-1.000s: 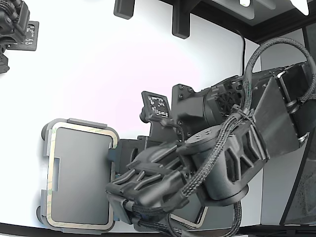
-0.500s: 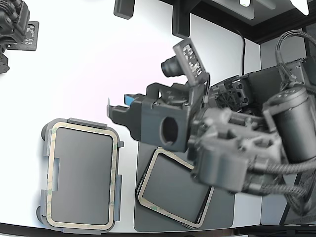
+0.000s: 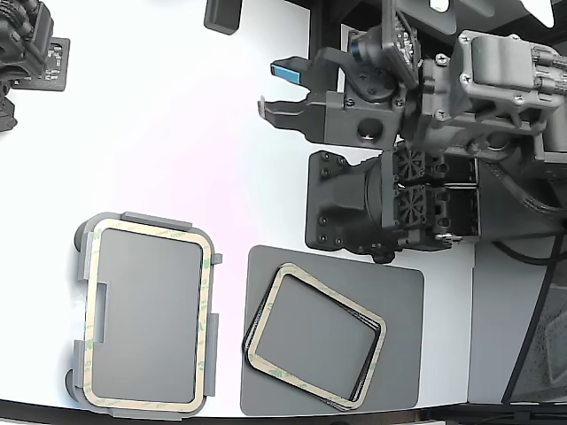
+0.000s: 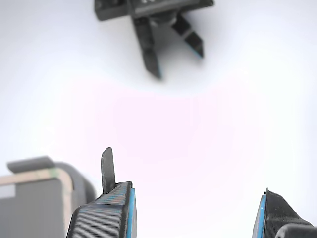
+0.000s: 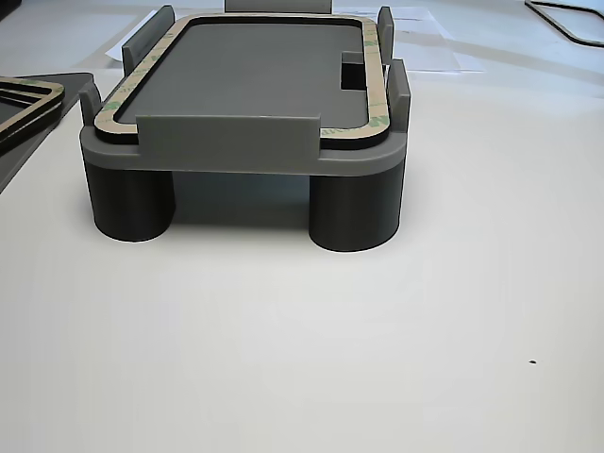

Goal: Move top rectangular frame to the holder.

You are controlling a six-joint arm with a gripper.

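Note:
The holder (image 3: 82, 266), a light grey plate on round feet, stands at the exterior view's lower left. A cream rectangular frame (image 3: 205, 319) lies seated on it, inside the edge tabs. The other view shows the same frame (image 5: 374, 80) flat on the holder (image 5: 236, 142). A stack of like frames (image 3: 332, 296) lies tilted on the dark grey mat (image 3: 399, 292) to the right. My gripper (image 3: 273, 88) hangs open and empty high above the table, well away from both. In the wrist view its blue-padded fingers (image 4: 106, 213) stand wide apart, with a holder corner (image 4: 74, 173) beside them.
The arm's dark base (image 3: 354, 204) sits just above the mat in the exterior view. A second arm's gripper (image 3: 27, 53) rests at the upper left and shows as a dark shape (image 4: 153, 20) in the wrist view. Black brackets (image 3: 323, 40) line the top edge.
The arm rose from between the holder and the mat and swung toward the exterior view's top right. The frame stack is now uncovered. The frame on the holder has not moved.

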